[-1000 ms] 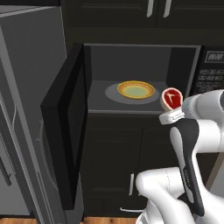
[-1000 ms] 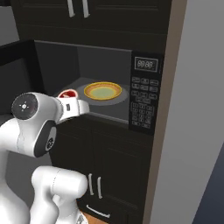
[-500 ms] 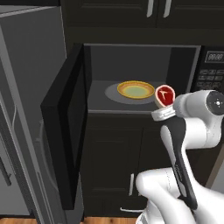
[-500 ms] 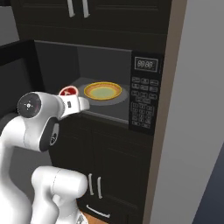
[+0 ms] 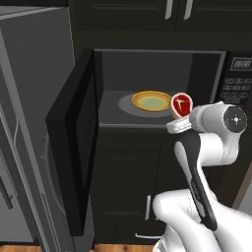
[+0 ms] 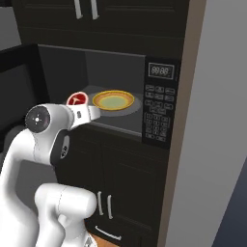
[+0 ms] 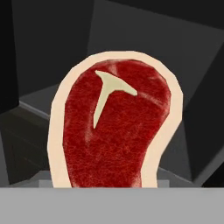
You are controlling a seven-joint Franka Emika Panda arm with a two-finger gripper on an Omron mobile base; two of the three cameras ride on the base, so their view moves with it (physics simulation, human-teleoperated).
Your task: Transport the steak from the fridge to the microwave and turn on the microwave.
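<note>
1. The steak (image 5: 180, 105) is standing on edge at the open front of the microwave (image 5: 157, 88), its red face and white T-shaped bone mark turned toward your hand camera (image 7: 114, 127).
2. You are holding it in the gripper (image 5: 178, 119), whose jaws are standing wide around the steak's lower edge; the finger tips themselves are hidden behind the meat in the hand view.
3. The steak is hanging just outside the microwave's cavity, near the front lip of its floor, and beside the yellow-orange plate (image 5: 152, 101) that is sitting inside on the round turntable.
4. In the right base view the steak (image 6: 77, 100) is showing just left of that plate (image 6: 113, 100), apart from it.
5. The microwave's door (image 5: 74, 147) is swinging wide open to the left of the cavity.
6. The keypad (image 6: 157, 116) is sitting to the right of the cavity, with the digital display (image 6: 160, 71) above it.
</note>
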